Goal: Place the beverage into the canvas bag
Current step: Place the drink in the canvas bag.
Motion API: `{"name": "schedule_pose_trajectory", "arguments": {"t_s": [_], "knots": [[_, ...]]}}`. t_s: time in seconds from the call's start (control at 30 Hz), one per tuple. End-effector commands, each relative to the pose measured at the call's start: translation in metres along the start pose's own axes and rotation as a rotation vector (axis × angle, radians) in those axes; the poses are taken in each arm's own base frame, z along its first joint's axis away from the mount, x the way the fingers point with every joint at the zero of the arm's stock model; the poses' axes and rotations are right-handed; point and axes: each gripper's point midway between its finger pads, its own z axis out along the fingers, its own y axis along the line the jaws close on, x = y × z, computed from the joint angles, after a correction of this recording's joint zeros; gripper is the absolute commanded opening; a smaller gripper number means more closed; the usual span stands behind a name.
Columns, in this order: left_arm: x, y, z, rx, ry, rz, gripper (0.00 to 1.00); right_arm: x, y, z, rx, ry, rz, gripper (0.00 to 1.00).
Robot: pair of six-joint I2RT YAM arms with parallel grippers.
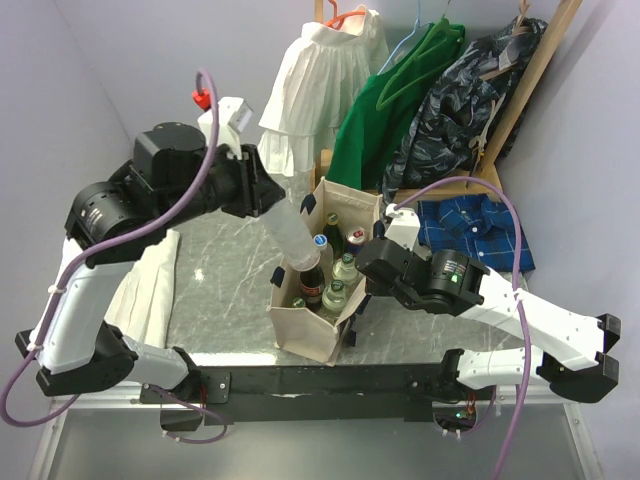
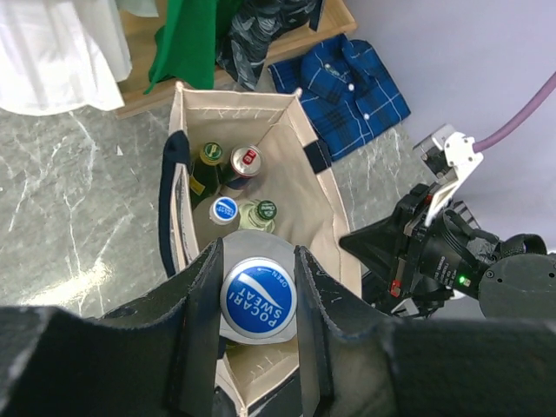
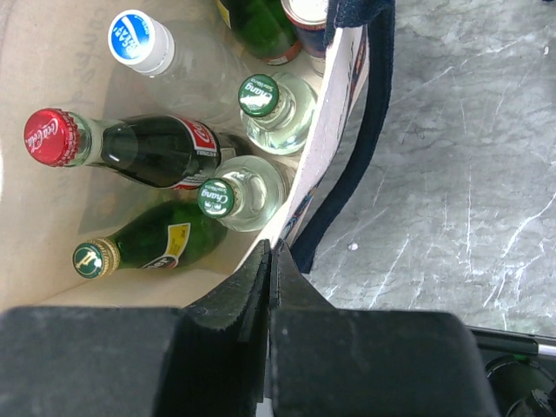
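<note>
The beverage is a clear plastic bottle (image 1: 288, 232) with a blue Pocari Sweat cap (image 2: 258, 296). My left gripper (image 2: 258, 300) is shut on its neck, cap towards the wrist. It hangs tilted, its lower end at the mouth of the canvas bag (image 1: 308, 328). The cream bag (image 2: 304, 187) stands upright with navy handles (image 3: 347, 174). Inside are several drinks: a cola bottle (image 3: 148, 152), green-capped bottles (image 3: 258, 95), a blue-capped bottle (image 3: 137, 39) and a can (image 2: 248, 160). My right gripper (image 3: 271, 256) is shut on the bag's right rim (image 1: 365, 262).
A white folded cloth (image 1: 150, 280) lies left of the bag. A blue plaid shirt (image 1: 475, 230) lies at the right rear. Behind the bag a wooden rack (image 1: 545, 55) holds a white dress (image 1: 320, 80), a green garment (image 1: 385, 115) and a dark jacket (image 1: 455, 90).
</note>
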Motion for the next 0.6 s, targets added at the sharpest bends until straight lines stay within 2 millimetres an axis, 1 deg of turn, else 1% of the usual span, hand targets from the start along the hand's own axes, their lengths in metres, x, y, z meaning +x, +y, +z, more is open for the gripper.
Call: {"name": "schedule_pose_trajectory", "arguments": {"t_s": [0.0, 0.17, 0.4, 0.5, 0.53, 0.57], "knots": [[-0.056, -0.031, -0.022, 0.102, -0.226, -0.05, 0.01, -0.01, 0.001, -0.006, -0.026, -0.036, 0.019, 0.0], [-0.047, -0.046, -0.016, 0.123, -0.2, -0.04, 0.01, -0.013, 0.0, -0.008, -0.02, -0.045, 0.019, 0.0], [-0.025, -0.073, -0.007, 0.18, -0.143, -0.027, 0.01, -0.023, 0.002, -0.012, -0.022, -0.068, 0.025, 0.0], [-0.018, -0.073, -0.004, 0.162, -0.128, -0.032, 0.01, -0.027, 0.002, -0.014, -0.022, -0.078, 0.024, 0.0], [-0.015, -0.075, -0.005, 0.169, -0.124, -0.036, 0.01, -0.029, 0.003, -0.015, -0.023, -0.081, 0.028, 0.0], [-0.009, -0.075, -0.002, 0.164, -0.11, -0.033, 0.01, -0.03, 0.003, -0.015, -0.023, -0.083, 0.026, 0.0]]}}
